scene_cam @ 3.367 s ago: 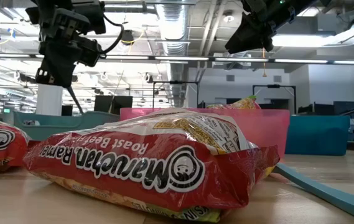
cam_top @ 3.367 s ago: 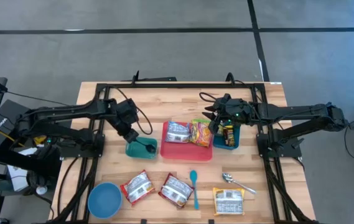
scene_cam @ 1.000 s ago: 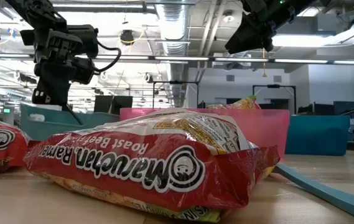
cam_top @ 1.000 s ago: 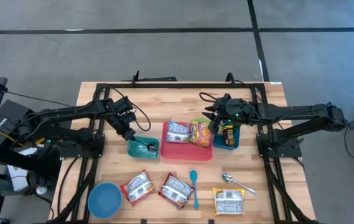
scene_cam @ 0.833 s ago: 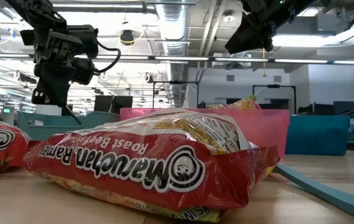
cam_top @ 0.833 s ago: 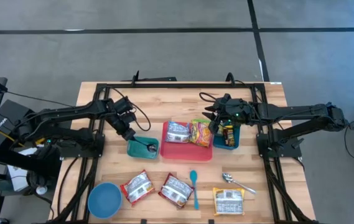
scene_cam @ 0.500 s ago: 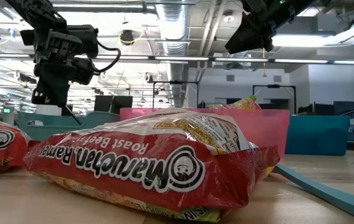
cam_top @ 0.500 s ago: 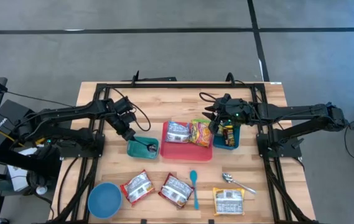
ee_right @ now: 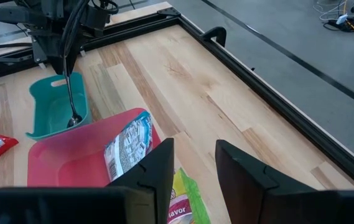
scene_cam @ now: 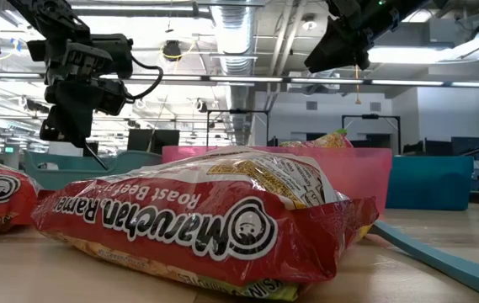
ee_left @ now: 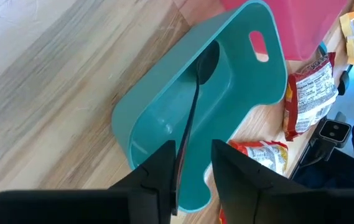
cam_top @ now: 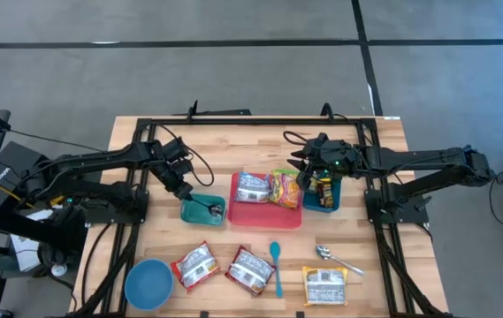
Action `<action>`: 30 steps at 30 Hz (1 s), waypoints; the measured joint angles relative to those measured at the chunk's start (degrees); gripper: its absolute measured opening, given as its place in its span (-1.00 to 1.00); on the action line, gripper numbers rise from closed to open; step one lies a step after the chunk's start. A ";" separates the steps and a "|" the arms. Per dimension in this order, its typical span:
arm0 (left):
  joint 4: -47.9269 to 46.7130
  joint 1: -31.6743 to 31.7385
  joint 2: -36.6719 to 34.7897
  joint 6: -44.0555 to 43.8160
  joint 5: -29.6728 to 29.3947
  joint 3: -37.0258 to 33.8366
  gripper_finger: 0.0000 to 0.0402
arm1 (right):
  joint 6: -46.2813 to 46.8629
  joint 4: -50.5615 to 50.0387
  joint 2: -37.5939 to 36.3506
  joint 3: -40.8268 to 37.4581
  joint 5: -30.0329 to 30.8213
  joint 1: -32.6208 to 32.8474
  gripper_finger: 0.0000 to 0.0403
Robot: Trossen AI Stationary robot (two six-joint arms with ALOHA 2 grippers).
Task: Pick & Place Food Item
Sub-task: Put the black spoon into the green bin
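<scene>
**Dark spoon stands in the teal bin, left jaws loose around its handle**

On the pale wooden plank bench (cam_top: 260,146), left of centre in the high view, sits a smooth teal plastic bin (cam_top: 189,213) with rounded corners and a slot handle cut in one end wall. The left jaws hang over its upper-left corner. They are parted a little. The thin, straight handle of a dark spoon (ee_left: 192,106) rises between them, lying along one finger (ee_left: 158,180) with a clear gap to the other. The spoon's oval bowl rests on the bin's floor.

Just right of the teal bin lies a shallow pink plastic tray (cam_top: 264,217). It holds two crinkled noodle packets side by side: a silver-and-blue packet (cam_top: 252,186) and a yellow-and-green packet (cam_top: 285,188).

The right jaws hover at centre right, above the seam between the tray and a small blue bin (cam_top: 331,206). They stand apart with nothing between them.

Along the lower edge of the high view lie:
- a round blue bowl (cam_top: 148,284)
- two glossy red packets (cam_top: 196,265) (cam_top: 251,269)
- a flat teal spoon (cam_top: 276,265)
- a shiny metal spoon (cam_top: 335,258)
- a pale yellow packet (cam_top: 325,284)

In the low view one red packet (scene_cam: 205,210) fills the foreground, its film wrinkled and shiny.
</scene>
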 joint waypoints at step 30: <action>-4.13 6.87 0.00 1.69 0.00 0.02 -0.23 | 0.00 0.07 0.00 0.00 0.02 0.00 -0.44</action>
